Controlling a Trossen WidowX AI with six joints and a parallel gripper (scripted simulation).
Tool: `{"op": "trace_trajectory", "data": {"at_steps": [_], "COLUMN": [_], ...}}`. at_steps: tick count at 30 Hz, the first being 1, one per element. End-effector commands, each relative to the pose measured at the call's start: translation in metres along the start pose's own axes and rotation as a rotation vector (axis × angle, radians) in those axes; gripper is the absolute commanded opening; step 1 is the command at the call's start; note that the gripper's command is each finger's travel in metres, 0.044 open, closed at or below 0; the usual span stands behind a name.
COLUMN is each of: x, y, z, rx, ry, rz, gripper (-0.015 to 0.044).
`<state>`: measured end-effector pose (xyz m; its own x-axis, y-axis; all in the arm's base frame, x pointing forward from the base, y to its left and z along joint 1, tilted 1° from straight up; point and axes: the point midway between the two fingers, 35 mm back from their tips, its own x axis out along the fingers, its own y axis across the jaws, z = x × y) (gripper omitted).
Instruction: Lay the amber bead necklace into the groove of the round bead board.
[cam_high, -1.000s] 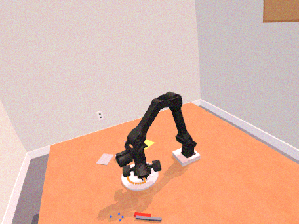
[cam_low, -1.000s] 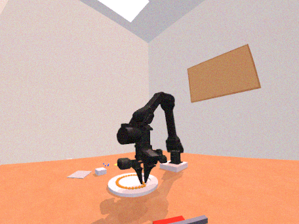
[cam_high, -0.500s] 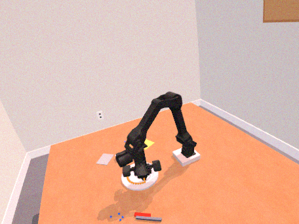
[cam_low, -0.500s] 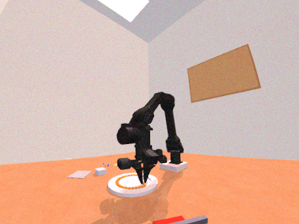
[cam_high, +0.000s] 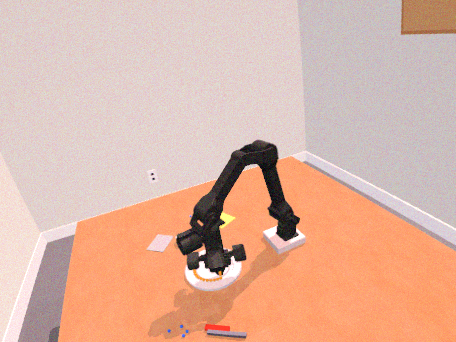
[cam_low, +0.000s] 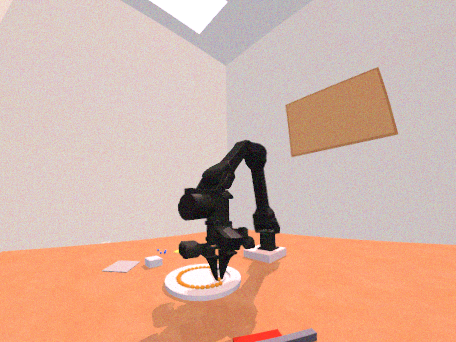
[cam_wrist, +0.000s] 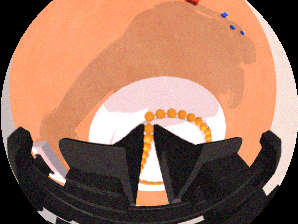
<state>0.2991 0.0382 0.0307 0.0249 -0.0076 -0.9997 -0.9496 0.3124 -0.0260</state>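
Observation:
The round white bead board (cam_high: 210, 286) (cam_low: 200, 295) (cam_wrist: 165, 90) lies flat on the table under my gripper. The amber bead necklace (cam_high: 202, 278) (cam_low: 202, 287) (cam_wrist: 171, 113) lies on it as a lopsided loop. In the wrist view its left stretch runs nearly straight, inside a faint groove line on the board's left side; the far and right beads curve round. My gripper (cam_high: 220, 272) (cam_low: 219, 278) (cam_wrist: 149, 127) points down at the board, its fingertips nearly together and shut on the necklace at a bead of that straight stretch. The fingers hide part of the loop and groove.
A red block (cam_high: 217, 328) (cam_low: 257, 336) and a dark grey bar (cam_high: 226, 334) (cam_low: 295, 336) lie at the front. Small blue pieces (cam_high: 181, 326) (cam_wrist: 224, 15) lie nearby. A grey flat square (cam_high: 160, 243) (cam_low: 121, 266), a white block (cam_low: 153, 262) and a yellow sheet (cam_high: 228, 219) lie behind the board.

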Motion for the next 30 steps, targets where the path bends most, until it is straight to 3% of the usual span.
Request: {"op": "trace_trajectory", "data": {"at_steps": [1,22,30], "x": [-0.005,0.004,0.001], "y": [-0.001,0.011,0.011], "z": [0.0,0.007,0.006], "rx": [-0.006,-0.006,-0.011], "ry": [-0.002,-0.003,-0.002], "rz": [-0.004,-0.002,-0.001], "gripper": [0.0,0.0,0.021]}}
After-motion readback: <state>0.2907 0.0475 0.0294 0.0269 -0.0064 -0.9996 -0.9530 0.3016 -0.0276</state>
